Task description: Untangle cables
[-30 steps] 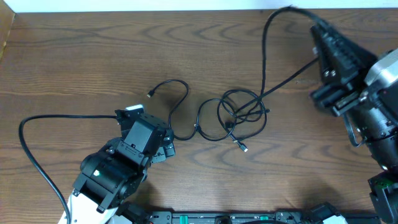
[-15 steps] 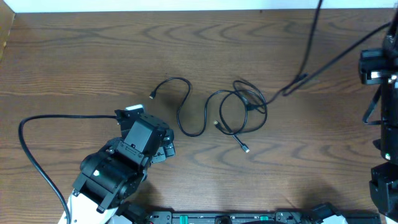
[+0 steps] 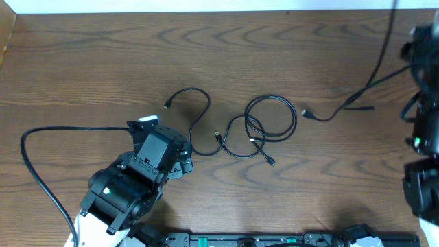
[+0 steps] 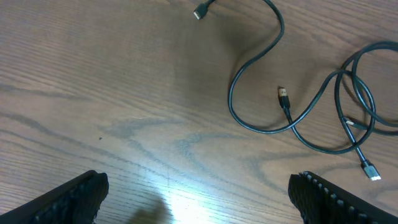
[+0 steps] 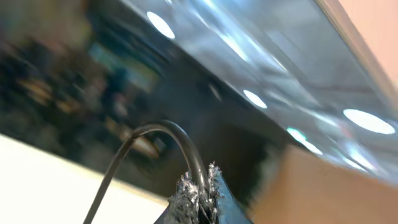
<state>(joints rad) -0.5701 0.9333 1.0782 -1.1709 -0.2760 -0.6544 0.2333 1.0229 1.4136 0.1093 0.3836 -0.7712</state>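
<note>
Bottom left, the black two-finger left gripper (image 4: 199, 182) is spread wide, holding nothing. Thin black looped cables (image 3: 236, 130) lie just right of it on the brown wooden table (image 3: 82, 68). Far right, the right gripper (image 5: 200, 190) is pinched tight on a single thin black cord (image 3: 343, 108), well apart from the loops.

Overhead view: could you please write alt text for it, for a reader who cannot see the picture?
Thin black cables lie looped together at the middle of a wooden table. A separate cable trails from the table off the top right corner, beside the right arm; the left arm rests at lower left.
</note>
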